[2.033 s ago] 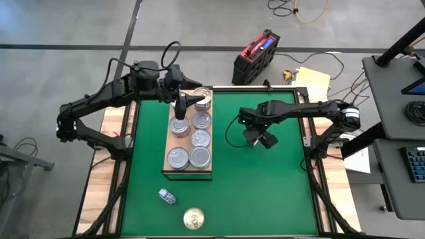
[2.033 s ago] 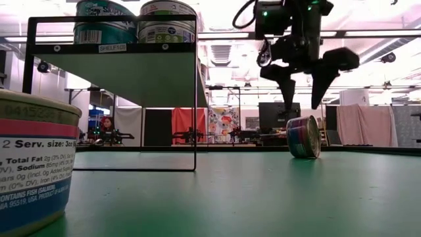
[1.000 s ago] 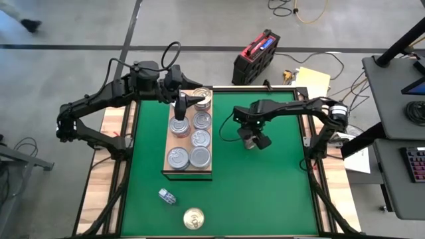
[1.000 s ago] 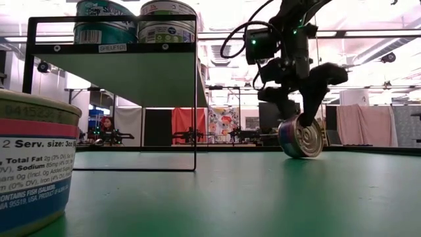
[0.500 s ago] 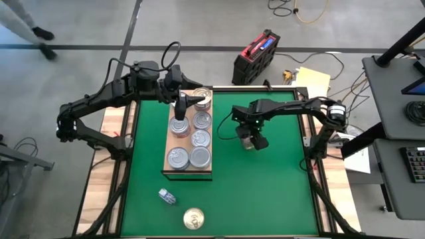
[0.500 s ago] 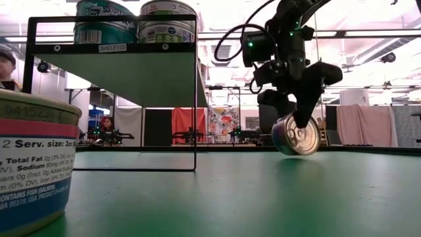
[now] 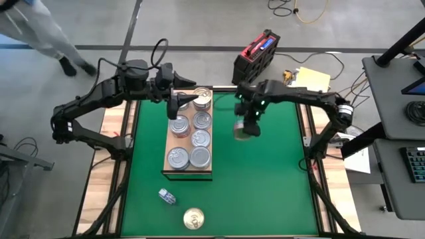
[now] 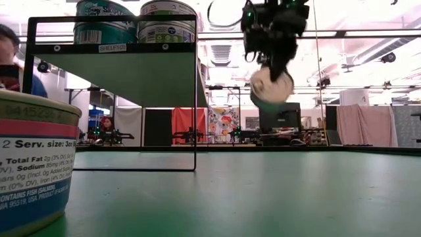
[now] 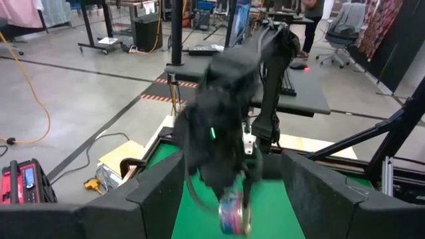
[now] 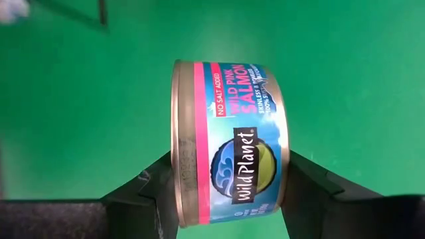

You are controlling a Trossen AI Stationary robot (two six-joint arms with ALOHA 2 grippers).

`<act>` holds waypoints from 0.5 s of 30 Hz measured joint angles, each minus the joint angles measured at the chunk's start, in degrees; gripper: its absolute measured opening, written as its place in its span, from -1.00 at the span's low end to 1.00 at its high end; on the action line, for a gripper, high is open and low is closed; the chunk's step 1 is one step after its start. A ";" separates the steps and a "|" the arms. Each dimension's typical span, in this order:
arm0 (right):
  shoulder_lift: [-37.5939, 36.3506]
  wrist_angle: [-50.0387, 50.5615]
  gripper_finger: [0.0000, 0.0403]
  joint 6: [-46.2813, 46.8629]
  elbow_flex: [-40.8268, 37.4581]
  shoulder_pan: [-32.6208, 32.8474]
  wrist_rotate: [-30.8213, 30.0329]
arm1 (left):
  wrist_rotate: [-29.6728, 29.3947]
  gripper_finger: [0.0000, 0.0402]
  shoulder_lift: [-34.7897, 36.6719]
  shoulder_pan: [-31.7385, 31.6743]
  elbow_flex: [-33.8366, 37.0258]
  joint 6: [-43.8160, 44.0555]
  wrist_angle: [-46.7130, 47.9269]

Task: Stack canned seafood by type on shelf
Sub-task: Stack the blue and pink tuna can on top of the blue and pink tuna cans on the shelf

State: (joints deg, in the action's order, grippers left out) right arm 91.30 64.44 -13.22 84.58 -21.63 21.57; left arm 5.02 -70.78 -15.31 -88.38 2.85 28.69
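My right gripper (image 7: 246, 123) is shut on a blue-and-pink salmon can (image 10: 232, 139), held in the air over the green mat to the right of the shelf (image 7: 167, 143); the can also shows in the low view (image 8: 271, 84). The shelf, a wooden board on a black frame, carries several silver-lidded cans (image 7: 200, 138). My left gripper (image 7: 178, 105) hovers open over the shelf's far end with nothing between its fingers. A gold-lidded can (image 7: 193, 218) stands on the mat near the front edge, and another can (image 7: 167, 196) lies on its side beside it. My right gripper pinches the can between its two fingers, one finger (image 10: 149, 192) on the lid end (image 10: 175, 174) and the other on the bottom end (image 10: 284, 174). The fingers slant down from above. The can is lifted clear of the mat, on edge, its label wall facing the wrist.
A large can (image 8: 33, 164) stands close to the low camera at the mat's near left. On the floor beyond the far edge lie a red tool case (image 7: 255, 56) and papers (image 7: 312, 78). A person (image 7: 40, 33) walks past the far left corner.
My right gripper has risen and shifted toward the far edge and the shelf, rolling its wrist. The can, which stood on its edge on the mat, is now lifted well clear and has turned with the gripper.
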 joint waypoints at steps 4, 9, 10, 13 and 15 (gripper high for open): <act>-3.40 -0.32 -0.08 4.31 3.01 -3.38 5.40 | -0.09 0.16 1.23 0.00 0.00 0.22 2.71; -7.03 -6.96 -0.08 15.04 3.76 -6.73 15.25 | -0.16 0.16 1.52 0.00 0.00 0.67 4.59; -7.52 -8.99 -0.08 17.63 3.76 -7.06 17.03 | -0.16 0.16 1.52 0.00 0.00 0.66 4.85; -8.26 -15.46 -0.08 25.23 3.76 -7.88 20.81 | -0.16 0.16 1.46 0.00 0.00 0.66 5.07; -8.22 -20.30 -0.08 30.68 3.76 -8.16 23.05 | -0.16 0.16 1.46 0.00 0.00 0.66 5.37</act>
State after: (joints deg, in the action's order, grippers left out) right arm 83.09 44.13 17.46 88.33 -29.80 44.62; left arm 4.86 -69.32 -15.31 -88.38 3.51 34.06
